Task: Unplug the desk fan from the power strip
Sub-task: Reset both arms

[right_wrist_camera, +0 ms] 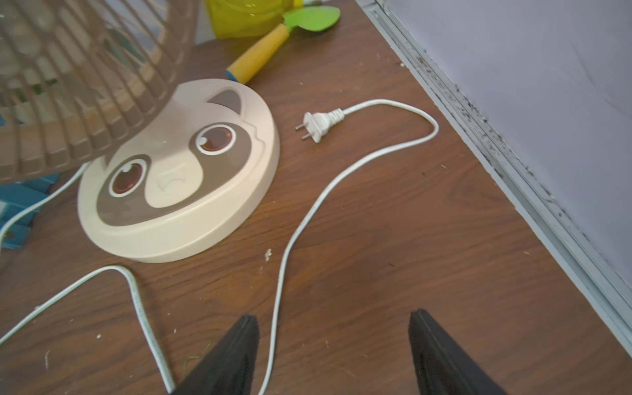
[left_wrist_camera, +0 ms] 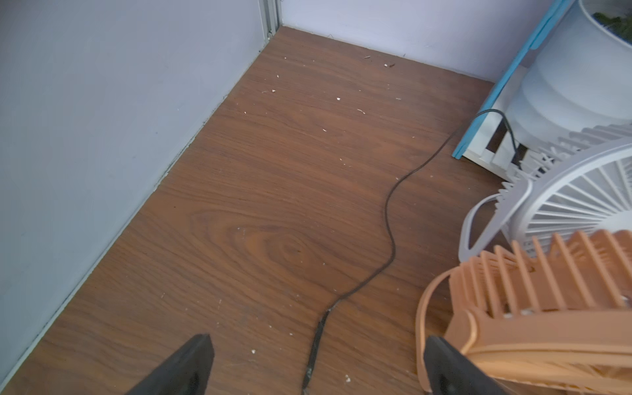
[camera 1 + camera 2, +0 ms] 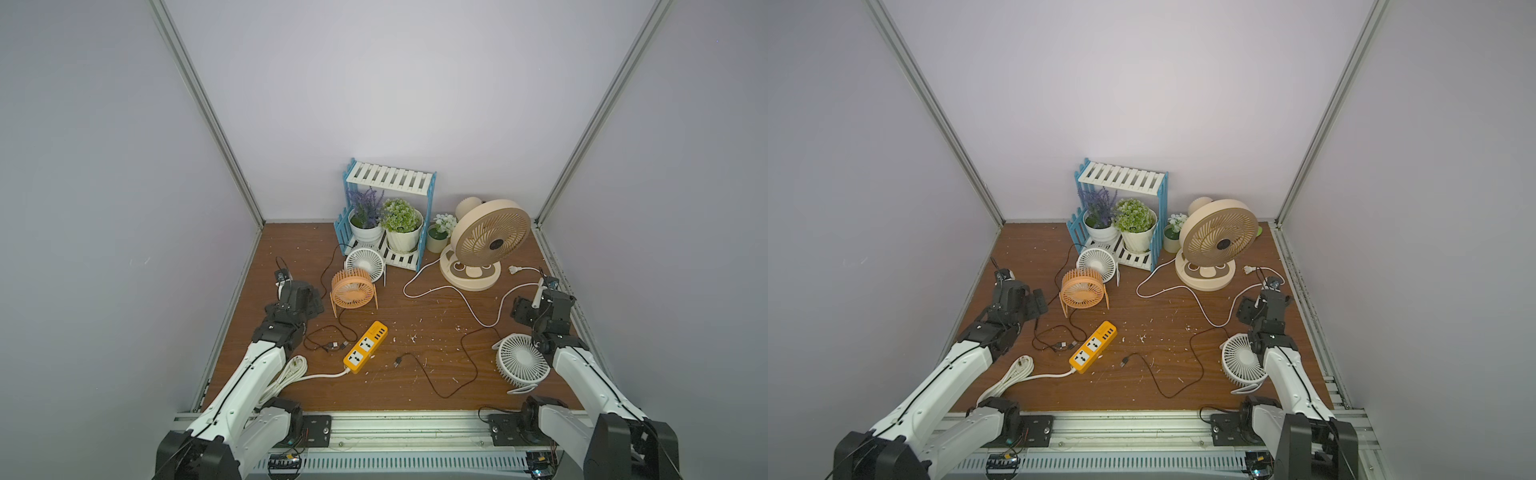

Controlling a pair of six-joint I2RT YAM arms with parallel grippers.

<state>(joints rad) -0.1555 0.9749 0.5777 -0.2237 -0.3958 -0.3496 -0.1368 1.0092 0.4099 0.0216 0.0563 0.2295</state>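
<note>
orange-yellow rectangular power strip (image 3: 365, 347): centre front
beige round desk fan (image 3: 492, 239): back right
white two-pin plug (image 1: 319, 123): just right of fan base

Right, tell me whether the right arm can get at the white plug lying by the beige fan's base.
Probably yes: the right gripper is open, facing the white plug, with only its cord on the table between.

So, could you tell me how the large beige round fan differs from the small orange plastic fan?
The beige fan is far larger than the orange fan. The beige fan stands on a solid round base, the orange fan on a thin loop stand. The beige fan's cord is white, the orange fan's dark. Both stand upright.
</note>
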